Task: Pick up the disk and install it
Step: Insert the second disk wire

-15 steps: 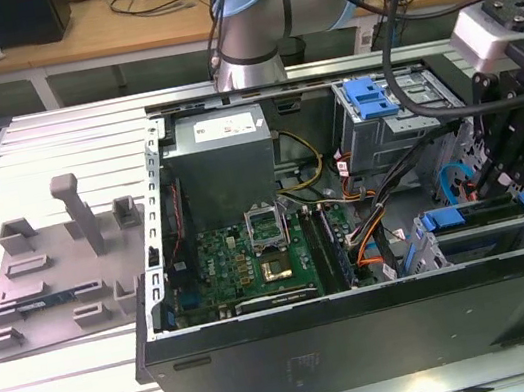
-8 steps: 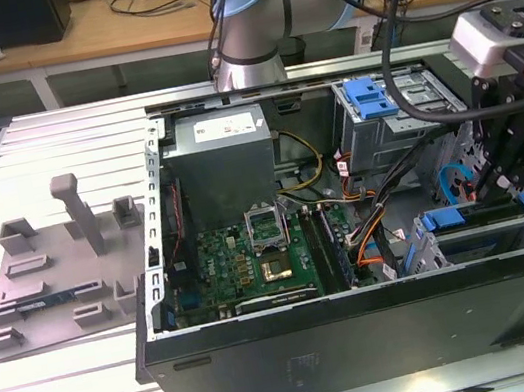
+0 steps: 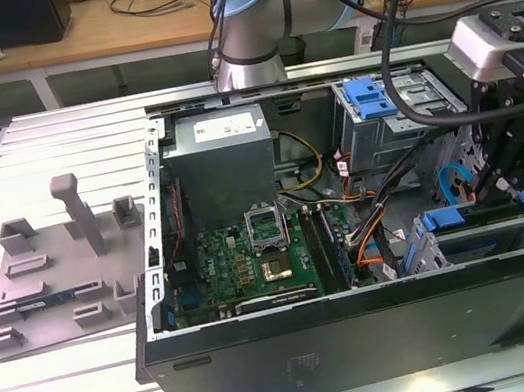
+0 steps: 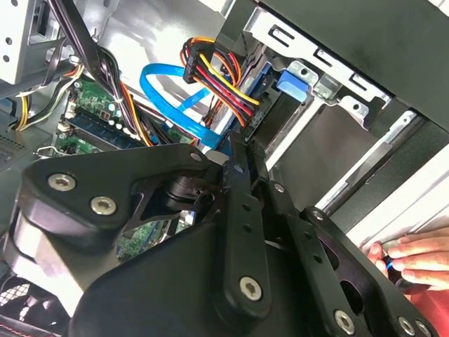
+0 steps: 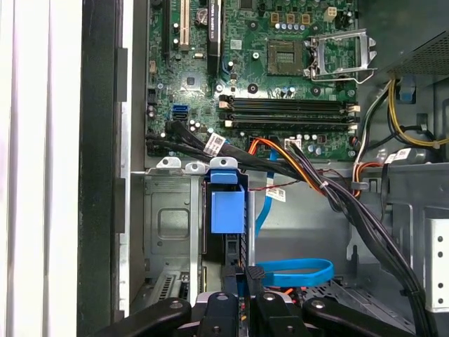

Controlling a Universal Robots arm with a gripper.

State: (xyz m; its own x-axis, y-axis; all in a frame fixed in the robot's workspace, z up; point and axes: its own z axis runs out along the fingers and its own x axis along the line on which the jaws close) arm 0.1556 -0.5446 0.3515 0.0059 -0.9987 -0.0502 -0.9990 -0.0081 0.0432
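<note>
Your pincer is pinched on the disk, which stands on edge in the drive cage. Install step: push straight, gently.

No text, number or sign can be read here. The white label on the grey power supply, at about 12 o'clock inside the open case in the exterior view, carries print too small to make out. In the first wrist view, the white tags on the black cables and the markings on the green motherboard are likewise illegible.
</note>
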